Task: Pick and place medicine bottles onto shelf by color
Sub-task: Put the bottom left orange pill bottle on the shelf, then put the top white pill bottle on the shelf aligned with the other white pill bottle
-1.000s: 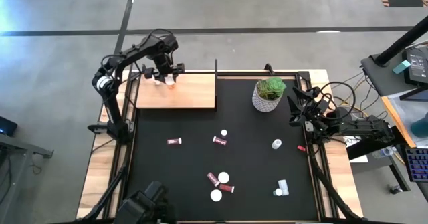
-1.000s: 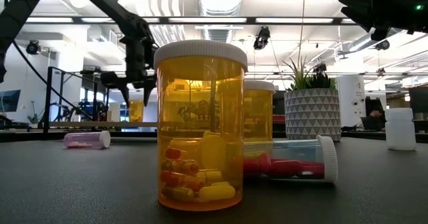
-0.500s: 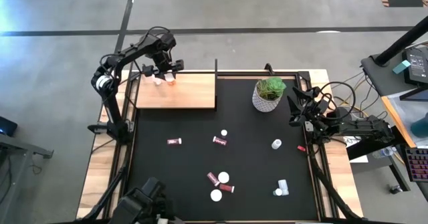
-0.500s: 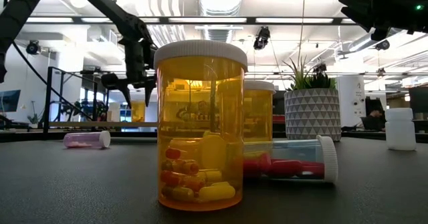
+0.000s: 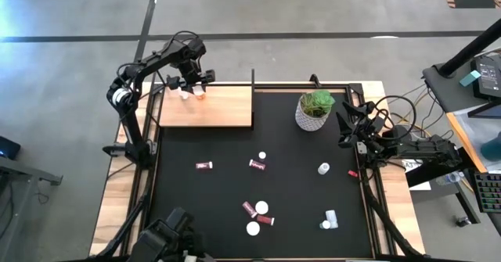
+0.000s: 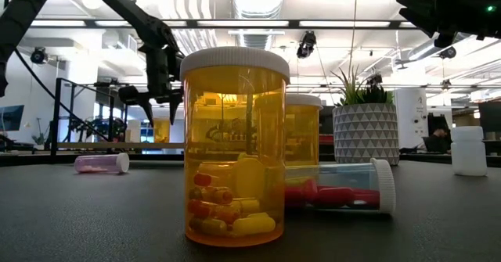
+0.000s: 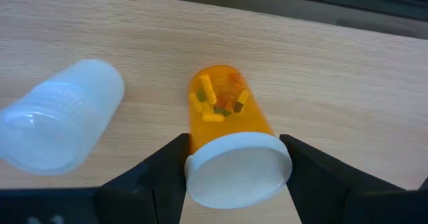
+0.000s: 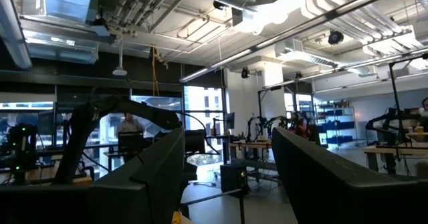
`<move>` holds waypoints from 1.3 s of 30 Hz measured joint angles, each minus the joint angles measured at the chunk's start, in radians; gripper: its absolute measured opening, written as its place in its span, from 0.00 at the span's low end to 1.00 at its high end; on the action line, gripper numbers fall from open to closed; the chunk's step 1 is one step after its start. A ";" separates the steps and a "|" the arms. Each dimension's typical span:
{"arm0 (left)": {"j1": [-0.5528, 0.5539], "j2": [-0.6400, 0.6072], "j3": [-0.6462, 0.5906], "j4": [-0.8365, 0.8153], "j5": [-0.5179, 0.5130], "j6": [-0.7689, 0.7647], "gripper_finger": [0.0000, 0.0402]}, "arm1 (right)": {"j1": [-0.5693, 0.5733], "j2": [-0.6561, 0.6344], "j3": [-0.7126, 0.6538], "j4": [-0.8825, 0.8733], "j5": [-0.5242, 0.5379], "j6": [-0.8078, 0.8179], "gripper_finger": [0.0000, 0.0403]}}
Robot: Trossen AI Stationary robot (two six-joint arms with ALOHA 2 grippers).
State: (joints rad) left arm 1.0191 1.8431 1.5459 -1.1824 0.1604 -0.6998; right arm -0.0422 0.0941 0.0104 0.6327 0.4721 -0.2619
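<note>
The black table mat (image 5: 258,192) is the biggest thing, and the pale wooden shelf (image 5: 227,109) lies at its 11 o'clock corner. A white pot with a green plant (image 5: 315,110) stands near 1 o'clock on the mat. The left arm reaches over the far edge of the shelf, and the left gripper (image 7: 237,184) hangs there with its two dark fingers on either side of an orange bottle (image 7: 231,127), right against its white cap. The bottle stands on the shelf wood with yellow pills inside. A clear white bottle (image 7: 60,124) stands upright just beside it on the shelf. The right gripper (image 5: 346,129) waits at the 3 o'clock edge of the mat, and its fingers stand wide apart with nothing between them. The other small bottles are spread over the mat: two dark red ones (image 5: 204,166) near the middle, a little group (image 5: 257,213) toward 6 o'clock, one white bottle (image 5: 323,168) toward 3 o'clock and a white pair (image 5: 329,220) near 5 o'clock.
</note>
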 joint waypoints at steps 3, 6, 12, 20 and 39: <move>0.000 0.000 0.000 0.005 0.000 0.004 0.52 | 0.000 0.000 0.000 0.000 0.000 0.000 0.53; 0.000 0.000 -0.002 0.008 -0.001 0.006 0.56 | 0.000 0.000 0.000 0.000 0.000 0.000 0.53; 0.000 0.000 -0.002 0.010 -0.001 0.007 0.67 | 0.000 0.000 0.000 0.000 0.000 0.000 0.53; 0.000 -0.021 0.017 -0.013 0.006 0.010 0.77 | 0.000 0.000 0.000 0.000 0.000 0.000 0.53; -0.102 -0.371 -0.002 0.276 -0.125 0.366 0.80 | 0.000 0.000 0.000 0.000 0.000 0.000 0.53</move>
State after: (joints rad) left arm 0.9167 1.4717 1.5442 -0.9069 0.0351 -0.3336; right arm -0.0422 0.0942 0.0103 0.6323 0.4724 -0.2619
